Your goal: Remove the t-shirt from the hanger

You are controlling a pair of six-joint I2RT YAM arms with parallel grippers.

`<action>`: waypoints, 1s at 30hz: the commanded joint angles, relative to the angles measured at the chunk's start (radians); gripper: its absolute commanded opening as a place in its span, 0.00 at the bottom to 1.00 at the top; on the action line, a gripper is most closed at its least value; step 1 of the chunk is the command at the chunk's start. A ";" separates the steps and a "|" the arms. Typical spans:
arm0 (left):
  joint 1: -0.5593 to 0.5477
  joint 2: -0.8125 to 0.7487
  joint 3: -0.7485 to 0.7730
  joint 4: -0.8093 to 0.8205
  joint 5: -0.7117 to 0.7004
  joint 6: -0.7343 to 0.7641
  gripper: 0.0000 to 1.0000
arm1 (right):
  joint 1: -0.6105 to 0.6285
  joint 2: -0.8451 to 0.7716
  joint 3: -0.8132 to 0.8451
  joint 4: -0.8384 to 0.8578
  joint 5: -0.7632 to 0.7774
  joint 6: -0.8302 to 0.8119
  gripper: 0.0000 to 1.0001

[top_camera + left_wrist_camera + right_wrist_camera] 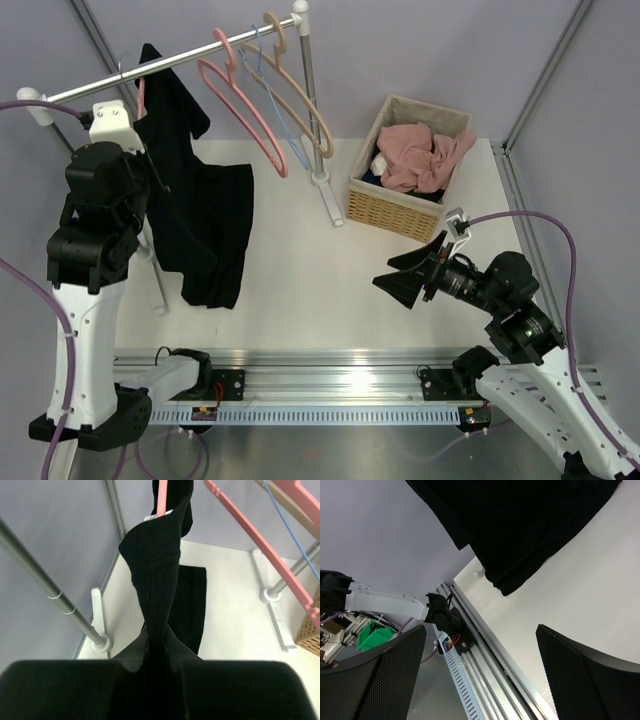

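The black t-shirt (205, 215) hangs from the rail at the left on the slim light-pink hanger (141, 92), and its hem reaches the table. My left gripper (157, 180) is raised beside it and is shut on a twisted fold of the t-shirt (157, 585), just below the hanger (161, 497). In the left wrist view the gripper (159, 652) has fabric pinched between its jaws. My right gripper (405, 275) is open and empty, high over the table right of the shirt, pointing at it. In the right wrist view (480, 680) the shirt's hem (520, 525) lies ahead.
On the rail (180, 62) hang a thick pink hanger (245, 110), tan hangers (295, 100) and a thin blue one. The rack's posts (315, 110) stand on the table. A wicker basket (395, 205) with a pink cloth (420, 155) is at the back right. The metal base rail (330, 385) runs along the near edge.
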 commanded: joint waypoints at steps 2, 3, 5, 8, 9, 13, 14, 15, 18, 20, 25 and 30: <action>0.002 -0.100 -0.068 0.104 0.094 -0.029 0.00 | 0.005 -0.008 -0.002 0.012 -0.023 -0.012 1.00; 0.002 -0.109 -0.083 0.095 0.099 -0.033 0.00 | 0.006 -0.013 -0.006 0.020 -0.024 -0.012 0.99; 0.002 -0.144 -0.129 0.093 0.107 -0.036 0.00 | 0.008 -0.020 -0.017 0.034 -0.035 -0.018 0.99; 0.002 -0.178 -0.177 0.108 0.108 -0.003 0.00 | 0.006 -0.034 -0.028 0.046 -0.038 -0.026 0.99; 0.002 -0.205 -0.191 0.128 0.116 0.009 0.00 | 0.006 -0.036 -0.028 0.051 -0.036 -0.029 1.00; 0.002 -0.262 -0.226 0.131 0.087 0.003 0.00 | 0.006 -0.034 -0.025 0.049 -0.043 -0.034 0.99; 0.002 -0.275 -0.246 0.128 0.096 -0.013 0.00 | 0.006 -0.036 -0.025 0.045 -0.044 -0.035 0.99; 0.002 -0.290 -0.260 0.121 0.105 -0.027 0.00 | 0.006 -0.039 -0.023 0.042 -0.044 -0.037 1.00; 0.002 -0.359 -0.359 0.121 0.214 -0.069 0.00 | 0.006 -0.056 -0.023 0.045 -0.052 -0.073 0.99; 0.002 -0.403 -0.434 0.107 0.328 -0.101 0.00 | 0.006 -0.066 -0.022 0.040 -0.023 -0.101 0.99; 0.002 -0.489 -0.563 0.058 0.583 -0.158 0.00 | 0.006 -0.062 -0.028 0.051 0.094 -0.147 1.00; 0.002 -0.588 -0.729 0.069 0.781 -0.170 0.00 | 0.006 0.022 0.110 0.004 0.059 -0.208 1.00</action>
